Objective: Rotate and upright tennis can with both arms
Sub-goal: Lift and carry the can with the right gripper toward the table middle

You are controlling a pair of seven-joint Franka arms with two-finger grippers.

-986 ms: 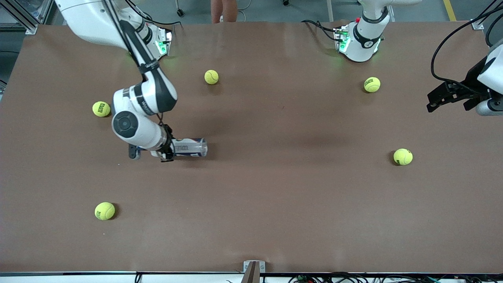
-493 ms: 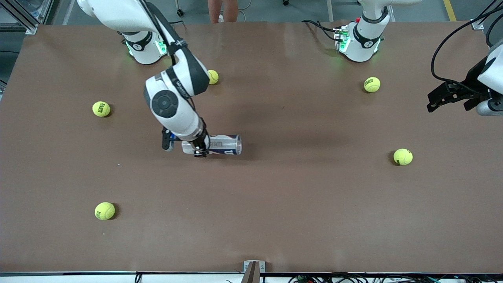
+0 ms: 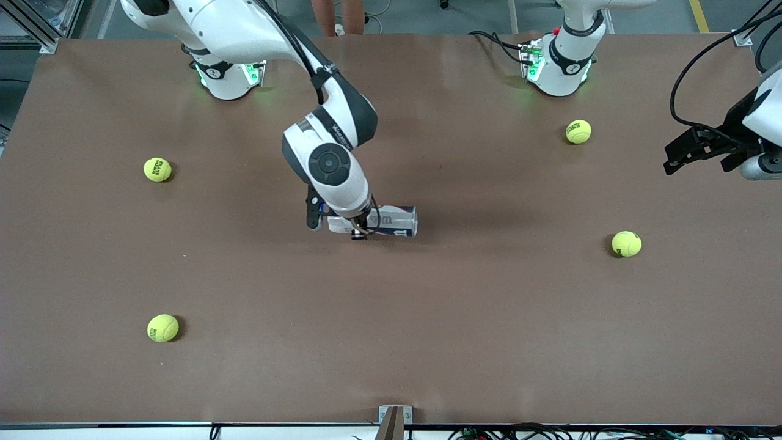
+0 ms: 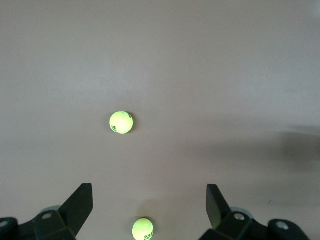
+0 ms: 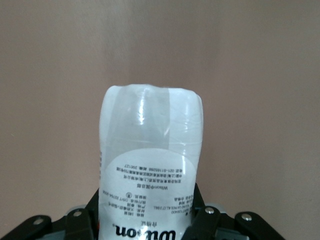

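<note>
I see the tennis can [image 3: 396, 221] held on its side in the air above the counter [image 3: 489, 318], near its middle, its long axis running along the counter toward the left arm's end. It is a clear plastic tube with a white, navy and red label; my right wrist view shows the can [image 5: 150, 165] with printed white label and clear end. My right gripper [image 3: 359, 227] clamps it near one end. The left gripper [image 3: 684, 150] waits over the left arm's end, fingers [image 4: 80, 205] spread apart.
</note>
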